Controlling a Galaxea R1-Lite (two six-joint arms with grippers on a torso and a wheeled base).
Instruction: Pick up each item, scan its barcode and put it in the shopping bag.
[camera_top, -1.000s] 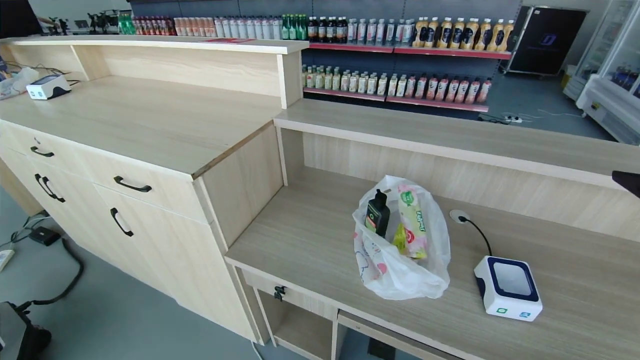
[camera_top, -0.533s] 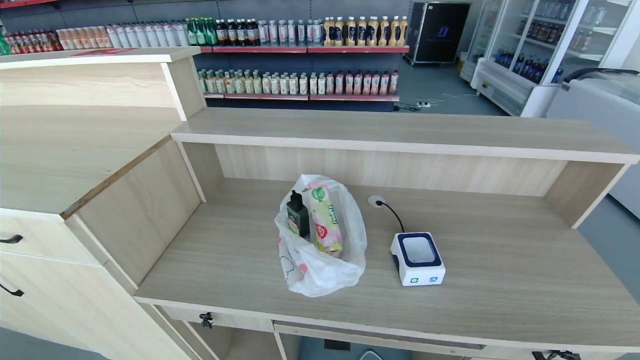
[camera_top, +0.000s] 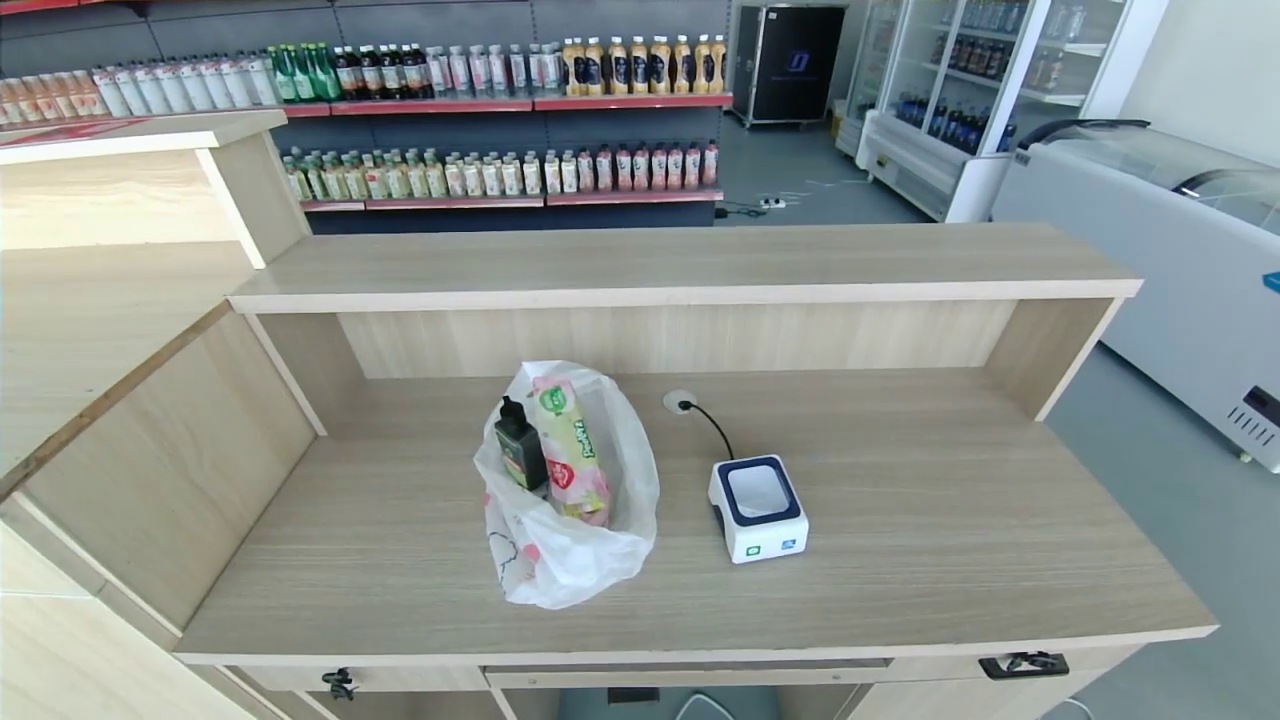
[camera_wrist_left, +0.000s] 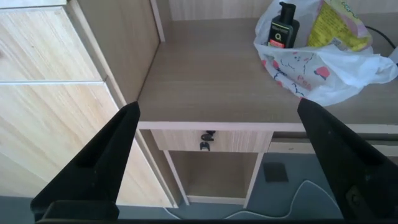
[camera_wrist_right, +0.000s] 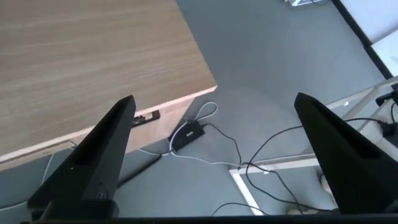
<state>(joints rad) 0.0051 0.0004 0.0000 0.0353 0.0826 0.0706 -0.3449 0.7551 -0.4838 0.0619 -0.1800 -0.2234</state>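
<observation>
Left gripper: fingers spread wide, nothing between them. It hangs in front of the counter, facing the small drawer lock under the front edge.

Right gripper: fingers likewise parted and empty, out past the counter's right end, over floor and loose cables.

Shopping bag: sits on the counter left of centre, mouth open upward. Inside it are a dark bottle with its cap up and a pink-and-green packet leaning beside it. Both long axes run up toward the bag's mouth.

Scanner: just beside the bag on its right, not touching it. Its cord runs back to a port in the counter top.

Judgement: both items you can see are already bagged, so the task looks at or near its end. If you must reach the bag, it lies ahead of and to the right of the left gripper. That arm is the nearer; the right one is well apart, with the scanner between.

Beyond: the raised ledge, then shelves of drinks.
</observation>
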